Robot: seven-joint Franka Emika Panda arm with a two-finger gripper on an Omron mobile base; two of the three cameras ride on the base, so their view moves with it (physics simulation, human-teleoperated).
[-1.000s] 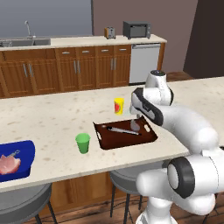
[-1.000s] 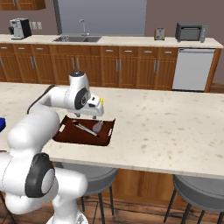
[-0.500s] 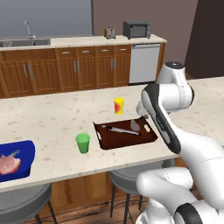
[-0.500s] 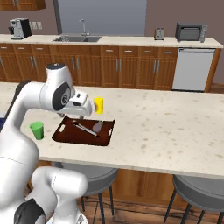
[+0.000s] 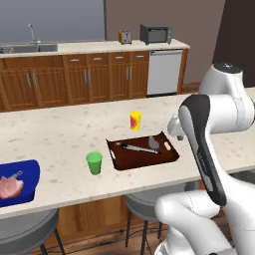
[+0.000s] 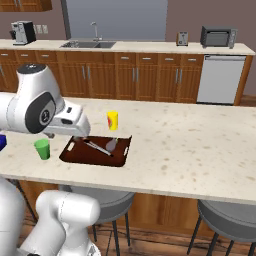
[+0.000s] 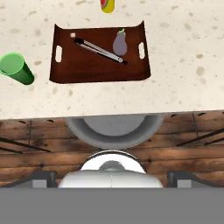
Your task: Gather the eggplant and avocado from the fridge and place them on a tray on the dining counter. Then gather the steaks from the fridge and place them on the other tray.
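Note:
The flat brown tray (image 5: pixel 143 152) (image 6: pixel 95 150) (image 7: pixel 100 54) lies on the beige dining counter (image 5: pixel 55 139). The small purple-grey eggplant (image 5: pixel 153 143) (image 6: pixel 111 145) (image 7: pixel 120 43) rests in it beside a pair of metal tongs (image 7: pixel 99 50). At the counter's left end, the blue tray (image 5: pixel 20 179) holds a pale pink steak (image 5: pixel 10 187). My gripper (image 6: pixel 80 133) hangs in front of the brown tray, over the counter's front edge; its tips stand wide apart, holding nothing. The avocado and the fridge are out of view.
A green cup (image 5: pixel 93 163) (image 6: pixel 42 149) (image 7: pixel 15 68) stands left of the brown tray and a yellow cup (image 5: pixel 135 120) (image 6: pixel 113 120) behind it. Grey round stools (image 7: pixel 116 129) sit under the counter's front edge. The wall counter with sink (image 6: pixel 87 45) runs behind.
My arm has swung and lifted; the hand has drawn back from over the brown tray toward the counter's front edge. The eggplant, the cups and the trays have stayed put.

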